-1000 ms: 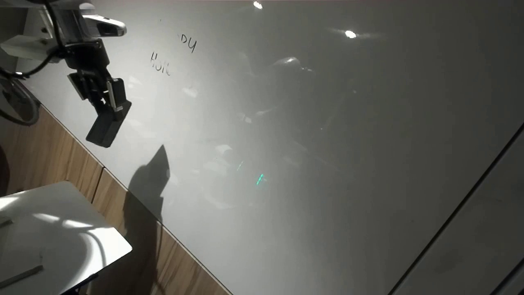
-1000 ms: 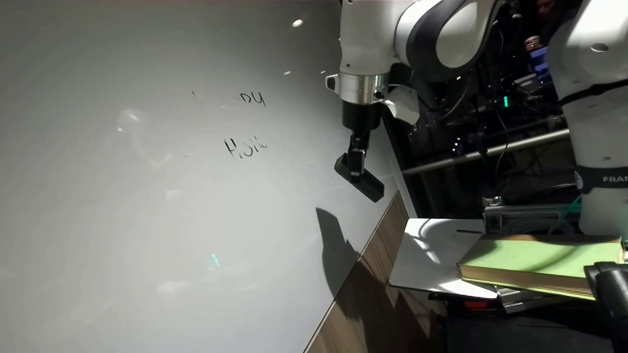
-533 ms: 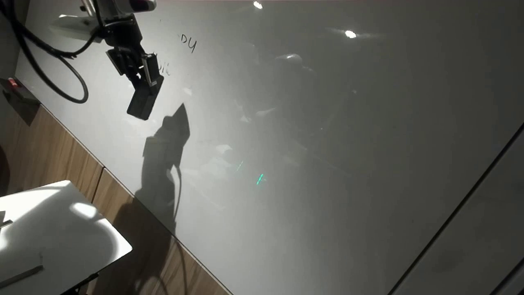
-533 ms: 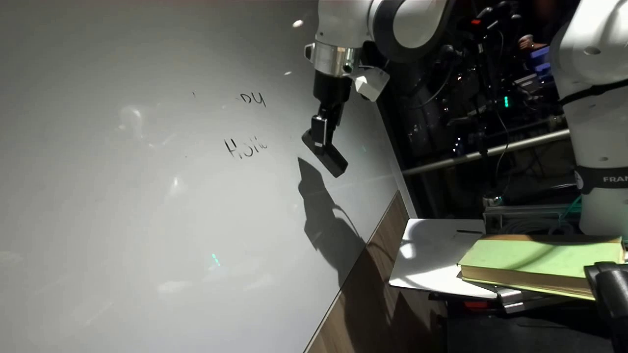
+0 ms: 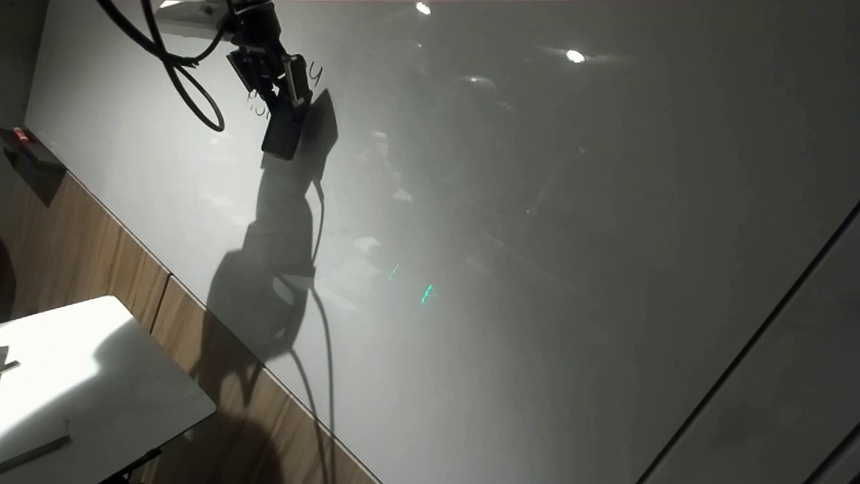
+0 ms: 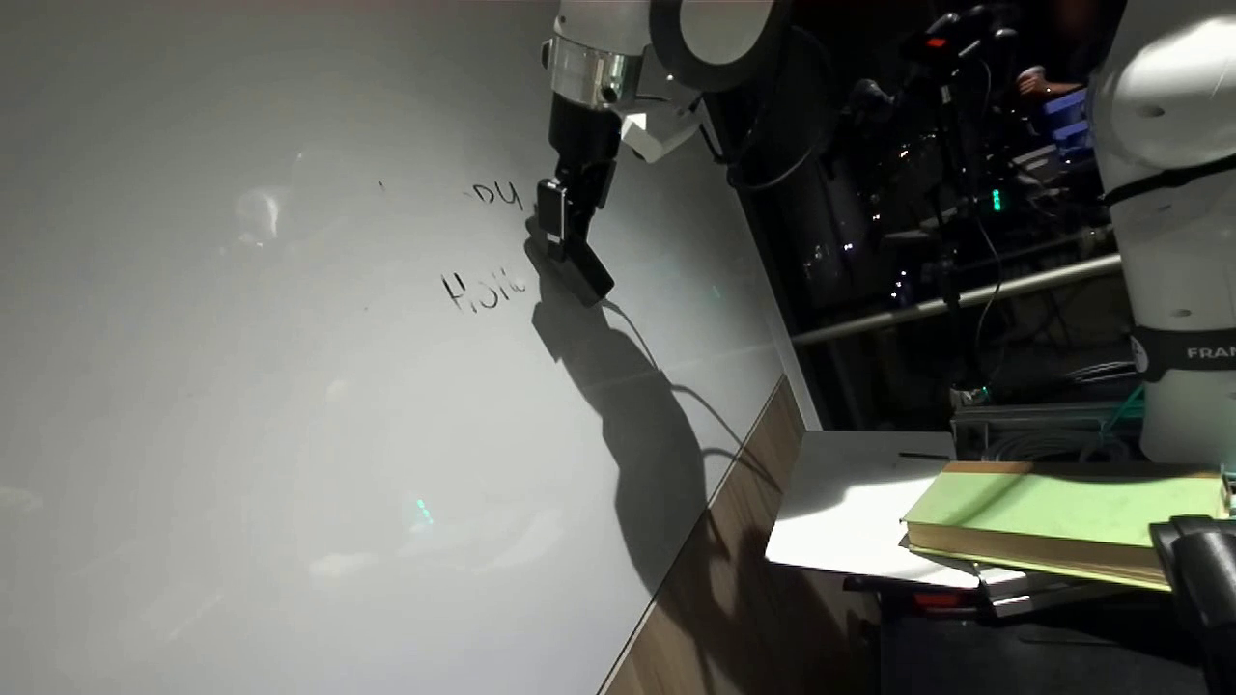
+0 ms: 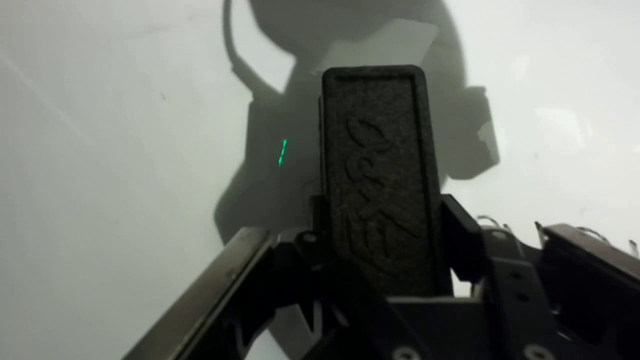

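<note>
Black eraser (image 7: pixel 380 175) was pinched in gripper (image 7: pixel 387 225); prob. light, slightly soft, low slip; judged best held mid-length by left/right long sides (wrist view).

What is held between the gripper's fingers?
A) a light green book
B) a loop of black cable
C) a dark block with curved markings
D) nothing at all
C, because the wrist view shows the gripper closed on both sides of the dark block, while the green book lies apart from it in an exterior view.
</note>
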{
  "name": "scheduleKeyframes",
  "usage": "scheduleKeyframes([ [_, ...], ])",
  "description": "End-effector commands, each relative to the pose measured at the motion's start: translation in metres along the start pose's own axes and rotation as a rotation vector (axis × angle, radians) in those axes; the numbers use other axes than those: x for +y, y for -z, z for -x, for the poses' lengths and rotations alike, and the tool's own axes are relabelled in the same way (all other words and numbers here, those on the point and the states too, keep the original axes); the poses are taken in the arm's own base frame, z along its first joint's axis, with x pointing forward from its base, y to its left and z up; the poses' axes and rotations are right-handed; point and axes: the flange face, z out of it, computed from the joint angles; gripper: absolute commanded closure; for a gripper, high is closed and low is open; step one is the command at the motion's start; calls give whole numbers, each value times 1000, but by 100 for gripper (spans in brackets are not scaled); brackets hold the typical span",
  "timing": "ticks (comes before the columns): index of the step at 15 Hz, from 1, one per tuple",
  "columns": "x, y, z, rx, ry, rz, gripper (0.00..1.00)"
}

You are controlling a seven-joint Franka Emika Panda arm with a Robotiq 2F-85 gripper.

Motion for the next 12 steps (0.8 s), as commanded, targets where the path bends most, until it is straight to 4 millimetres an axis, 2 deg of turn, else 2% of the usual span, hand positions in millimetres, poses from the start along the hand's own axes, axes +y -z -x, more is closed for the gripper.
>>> scheduleKeyframes([
  [1, -2, 0, -21, 12, 1, 15, 70],
  [4, 0, 11, -35, 36, 11, 28, 70],
  [10, 22, 53, -78, 79, -11, 65, 70],
  [11, 23, 70, -84, 83, -19, 70, 70],
  [12, 24, 80, -89, 89, -24, 75, 70],
])
